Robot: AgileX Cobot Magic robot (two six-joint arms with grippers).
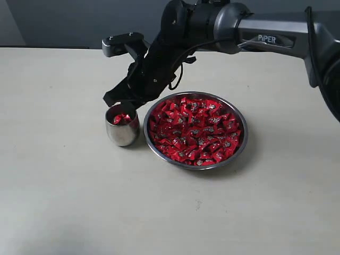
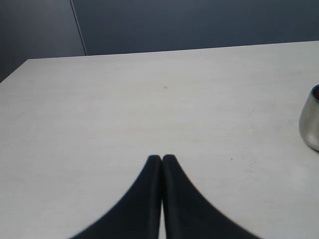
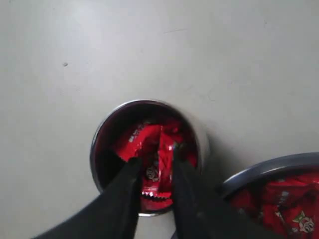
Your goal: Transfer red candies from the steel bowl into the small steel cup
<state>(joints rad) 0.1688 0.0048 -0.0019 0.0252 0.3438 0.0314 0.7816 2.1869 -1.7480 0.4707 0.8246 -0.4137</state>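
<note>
The steel bowl [image 1: 197, 166] sits mid-table, heaped with red candies [image 1: 194, 130]; part of its rim [image 3: 269, 169] shows in the right wrist view. Just to its left stands the small steel cup [image 1: 122, 134] with a few red candies [image 1: 121, 119] inside. My right gripper [image 1: 121, 104] hangs right over the cup's mouth [image 3: 99, 134]. In the right wrist view the gripper [image 3: 154, 162] is opening around one red candy [image 3: 160, 174], upright between the fingers above the candies in the cup [image 3: 132, 142]. My left gripper [image 2: 161, 157] is shut and empty over bare table, the cup's side [image 2: 310, 122] off to one edge.
The right arm [image 1: 265, 37] reaches in from the upper right, crossing above the bowl's far rim. The pale tabletop [image 1: 79, 202] spreads around the cup and bowl, with a dark wall behind its far edge. The left arm is out of the exterior view.
</note>
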